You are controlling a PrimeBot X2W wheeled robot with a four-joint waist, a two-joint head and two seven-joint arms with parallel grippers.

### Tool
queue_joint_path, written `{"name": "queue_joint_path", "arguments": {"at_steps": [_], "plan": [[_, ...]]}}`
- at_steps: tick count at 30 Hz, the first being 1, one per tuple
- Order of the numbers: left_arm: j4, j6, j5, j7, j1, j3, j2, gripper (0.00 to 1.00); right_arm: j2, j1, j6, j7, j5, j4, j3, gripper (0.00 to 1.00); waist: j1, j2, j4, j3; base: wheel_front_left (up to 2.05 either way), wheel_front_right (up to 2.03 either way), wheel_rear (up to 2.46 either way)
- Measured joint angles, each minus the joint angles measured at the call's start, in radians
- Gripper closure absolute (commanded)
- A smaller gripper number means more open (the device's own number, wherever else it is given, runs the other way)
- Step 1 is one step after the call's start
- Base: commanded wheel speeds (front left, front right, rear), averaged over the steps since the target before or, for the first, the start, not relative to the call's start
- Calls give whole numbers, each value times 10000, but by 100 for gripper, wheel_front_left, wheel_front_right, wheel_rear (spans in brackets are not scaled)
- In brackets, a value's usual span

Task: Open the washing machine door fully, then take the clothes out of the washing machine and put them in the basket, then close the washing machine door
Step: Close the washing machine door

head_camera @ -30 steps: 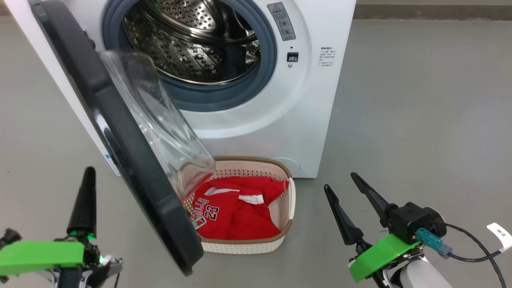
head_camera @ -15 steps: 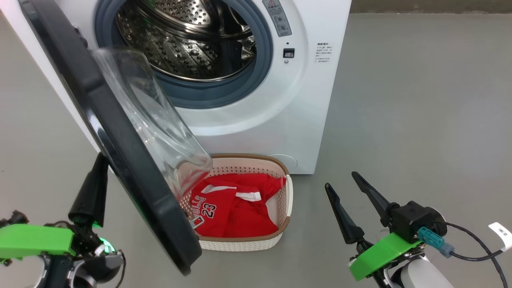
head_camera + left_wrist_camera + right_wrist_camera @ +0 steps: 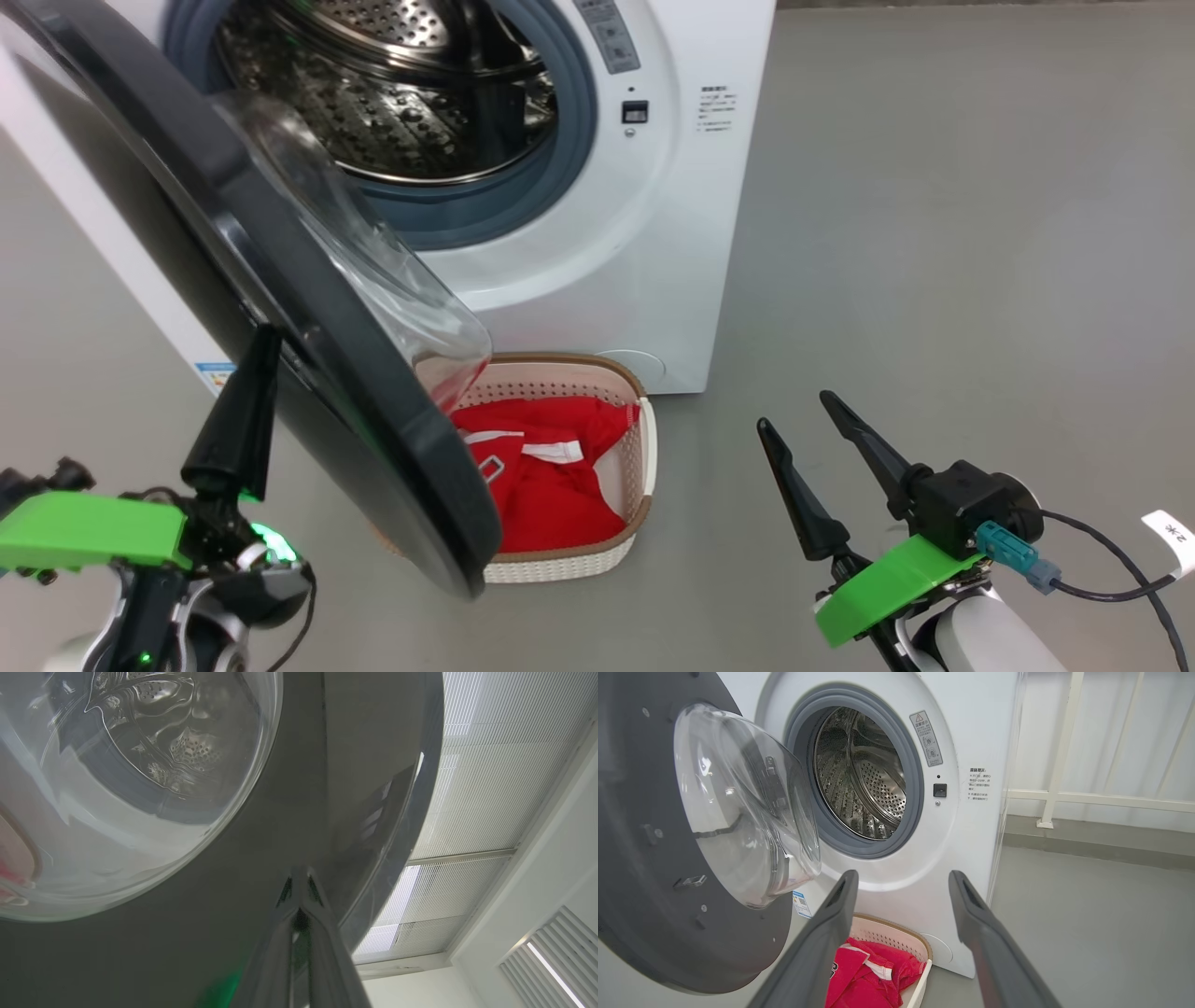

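The washing machine (image 3: 597, 271) stands with its steel drum (image 3: 392, 93) bare. Its door (image 3: 364, 420), black-rimmed with a clear domed bowl, hangs part-way open over the basket (image 3: 644, 439) on the floor in front. The red clothes (image 3: 551, 485) lie inside the basket. My left gripper (image 3: 264, 341) is shut, and its tip rests against the door's outer face (image 3: 187, 933), as the left gripper (image 3: 299, 877) shows close up. My right gripper (image 3: 794, 411) hangs open and empty to the right of the basket. From the right gripper (image 3: 903, 879) I see the door (image 3: 640, 905), basket (image 3: 896, 927) and clothes (image 3: 859, 980).
Grey floor (image 3: 934, 233) stretches to the right of the machine. A white railing (image 3: 1059, 795) stands behind the machine's right side. A cable (image 3: 1092, 583) trails from my right wrist.
My left gripper has risen and moved right until its tip meets the door's outer side. The door has swung a little toward the machine, covering more of the jersey. The camera has shifted.
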Motion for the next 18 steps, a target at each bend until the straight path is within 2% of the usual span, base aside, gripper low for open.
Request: {"name": "queue_joint_path", "arguments": {"at_steps": [9,18], "plan": [[612,-558,-464,-462,-550,-458,-4,100,-209,-116,0,0,-4,-31,102,0,0,0,-503,202,0,0,0],[1212,-849,-556,-809,-1462,-915,-6,100,-314,-286,0,0,-10,-94,171,0,0,0,-905,656,0,0,0]]}}
